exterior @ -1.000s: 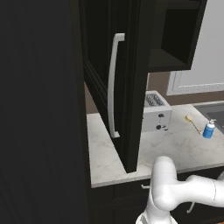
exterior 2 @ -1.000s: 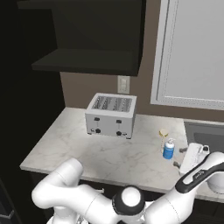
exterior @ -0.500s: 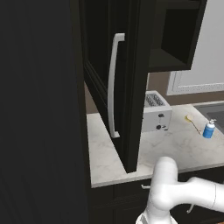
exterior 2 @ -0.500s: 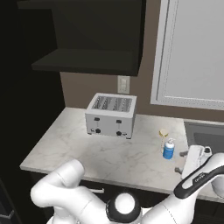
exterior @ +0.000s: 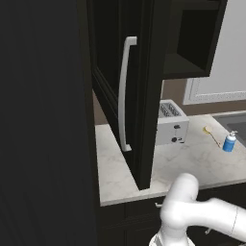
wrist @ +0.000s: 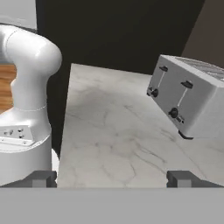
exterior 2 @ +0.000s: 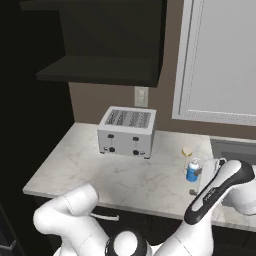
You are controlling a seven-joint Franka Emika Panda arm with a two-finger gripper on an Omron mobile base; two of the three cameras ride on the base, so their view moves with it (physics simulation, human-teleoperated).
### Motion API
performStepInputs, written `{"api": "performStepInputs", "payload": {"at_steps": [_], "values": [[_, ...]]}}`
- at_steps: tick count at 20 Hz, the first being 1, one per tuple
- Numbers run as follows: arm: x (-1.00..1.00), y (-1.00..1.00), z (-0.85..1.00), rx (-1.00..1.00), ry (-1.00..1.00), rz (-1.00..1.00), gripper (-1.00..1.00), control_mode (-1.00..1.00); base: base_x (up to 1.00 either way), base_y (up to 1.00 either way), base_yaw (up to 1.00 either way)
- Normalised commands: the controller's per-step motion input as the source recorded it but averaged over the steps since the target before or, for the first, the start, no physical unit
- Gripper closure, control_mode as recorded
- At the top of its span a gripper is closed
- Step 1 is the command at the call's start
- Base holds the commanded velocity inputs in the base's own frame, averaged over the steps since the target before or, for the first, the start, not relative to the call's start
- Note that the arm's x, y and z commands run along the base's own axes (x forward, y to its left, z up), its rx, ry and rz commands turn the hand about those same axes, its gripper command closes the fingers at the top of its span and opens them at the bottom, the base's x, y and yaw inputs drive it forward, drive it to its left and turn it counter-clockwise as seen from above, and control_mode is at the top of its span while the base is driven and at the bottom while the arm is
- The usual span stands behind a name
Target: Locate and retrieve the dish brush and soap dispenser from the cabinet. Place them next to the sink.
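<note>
Seeing soap dispenser [exterior: 229,141] and dish brush [exterior: 211,134] beside the sink [exterior: 234,123], we're done, gripper [wrist: 112,178] wide open, empty.

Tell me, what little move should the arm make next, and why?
Probably just draw back: the small blue soap bottle with white pump and the tan-headed dish brush already sit on the marble counter beside the dark grey sink, and the jaws are open.

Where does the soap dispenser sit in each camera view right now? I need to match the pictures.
Left base view: soap dispenser at far right, on the counter beside the dish brush.
Right base view: lower right, just left of the arm.
Hand view: not in it.
Shared landmark: the toaster.
</note>
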Motion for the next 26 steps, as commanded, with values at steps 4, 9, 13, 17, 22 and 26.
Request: {"api": "performStepInputs", "payload": {"at_steps": [4,9,13,17,22,26], "values": [[-0.12,0.63,0.27,-0.21,0.00,0.00,-1.00,-1.00,0.00,0.00,0.00],[-0.09,0.65,0.19,-0.21,0.00,0.01,-1.00,-1.00,0.00,0.00,0.00],[-0.07,0.65,0.15,-0.21,0.00,0.04,-1.00,-1.00,0.00,0.00,0.00],[-0.01,0.59,0.12,-0.20,0.01,0.09,-1.00,-1.00,0.00,0.00,0.00],[0.00,0.24,0.02,-0.13,0.00,0.11,-1.00,-1.00,0.00,0.00,0.00],[0.00,-0.05,0.00,-0.02,-0.07,0.24,-1.00,-1.00,0.00,0.00,0.00]]}}
